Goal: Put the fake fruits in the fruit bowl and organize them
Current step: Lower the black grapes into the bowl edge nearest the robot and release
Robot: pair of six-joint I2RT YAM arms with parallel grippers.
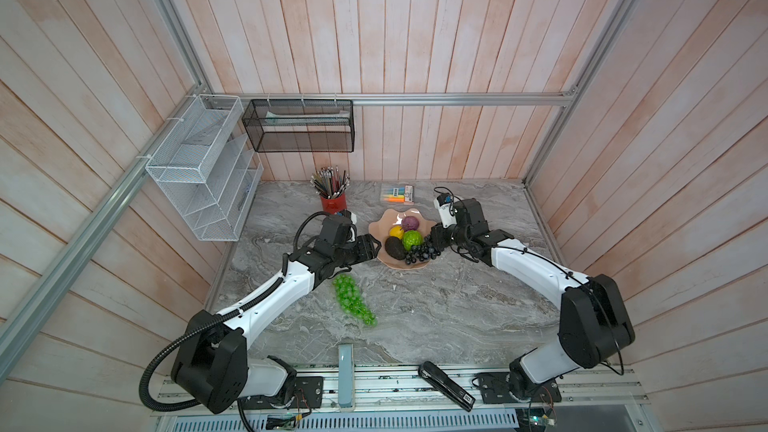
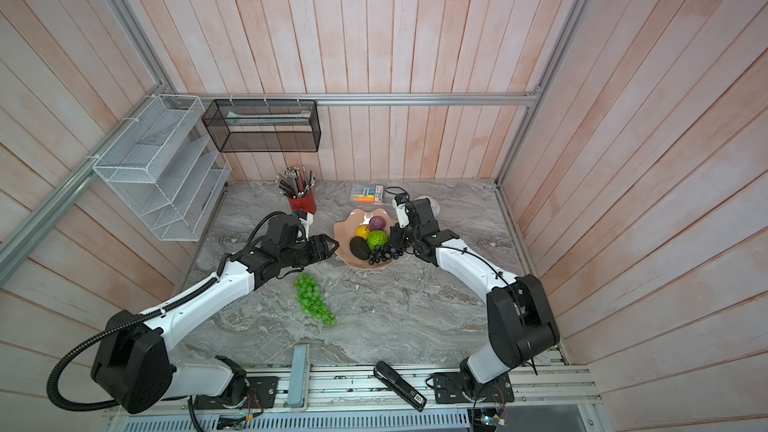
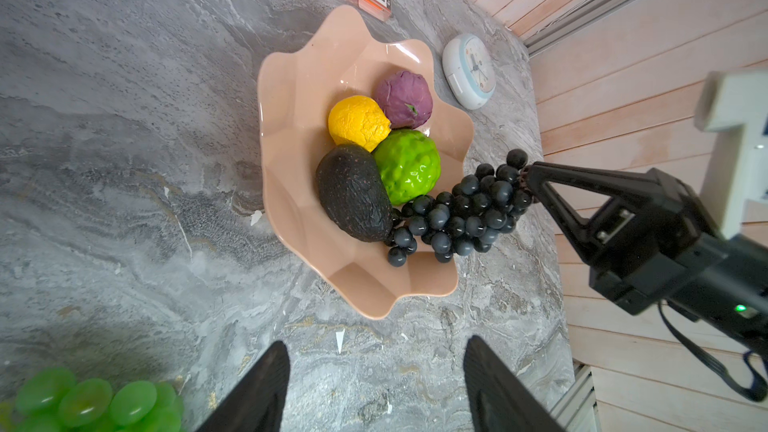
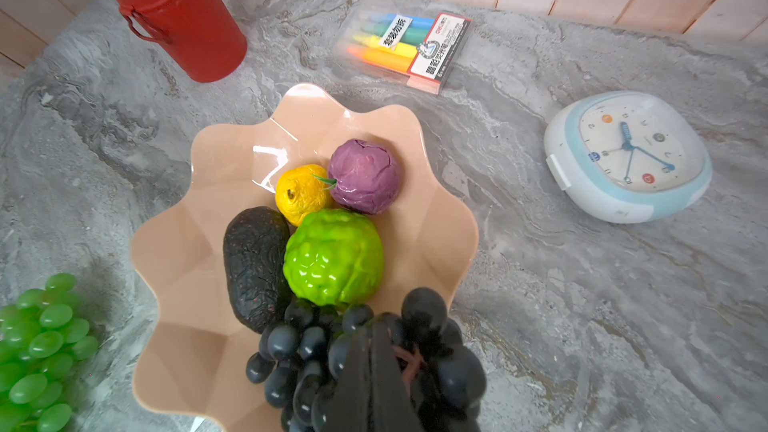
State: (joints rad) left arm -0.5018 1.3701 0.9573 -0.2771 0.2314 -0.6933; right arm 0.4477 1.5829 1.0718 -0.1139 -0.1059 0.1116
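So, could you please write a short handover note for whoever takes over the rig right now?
Left gripper: open, empty, beside the fruit bowl's rim.
Right gripper: shut on the black-purple grape bunch, which lies partly in the bowl, across its rim.
Done: yellow ball, purple ball, lime-green ball and avocado in the bowl.
To do: release and settle that bunch; bring in the green grape bunch from the table.
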